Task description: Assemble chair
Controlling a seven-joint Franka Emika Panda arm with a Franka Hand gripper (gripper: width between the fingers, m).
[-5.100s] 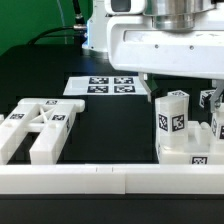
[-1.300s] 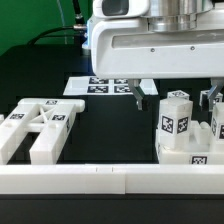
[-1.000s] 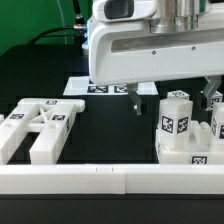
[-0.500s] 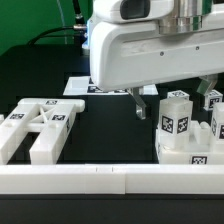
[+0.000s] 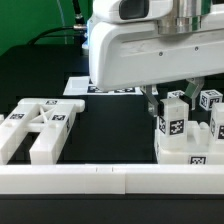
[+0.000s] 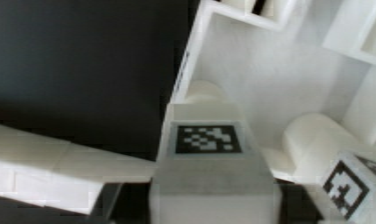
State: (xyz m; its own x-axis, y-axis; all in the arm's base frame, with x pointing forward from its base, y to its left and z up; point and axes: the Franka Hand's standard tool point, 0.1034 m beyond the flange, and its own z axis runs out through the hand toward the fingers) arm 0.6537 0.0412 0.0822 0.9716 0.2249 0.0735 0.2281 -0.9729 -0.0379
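An upright white bar leg [image 5: 172, 122] with a square tag stands on the white seat block [image 5: 188, 152] at the exterior view's right. My gripper [image 5: 170, 100] is over its top, one dark finger [image 5: 150, 102] on each side. In the wrist view the leg [image 6: 211, 140] fills the gap between the fingers [image 6: 132, 198], which lie against its sides, gripper [image 6: 215, 200] shut on it. The slotted back frame [image 5: 35, 125] lies flat at the exterior view's left. Another tagged white part [image 5: 210, 100] stands behind the leg.
A long white rail [image 5: 100, 180] runs along the front edge. The marker board [image 5: 78, 86] lies at the back, partly hidden by my gripper body. Dark table [image 5: 110, 125] shows between the back frame and the seat block.
The gripper has turned in place above the upright leg, and its two fingers have drawn in from wide apart to the leg's sides. The leg has turned in place; the other chair parts have not moved.
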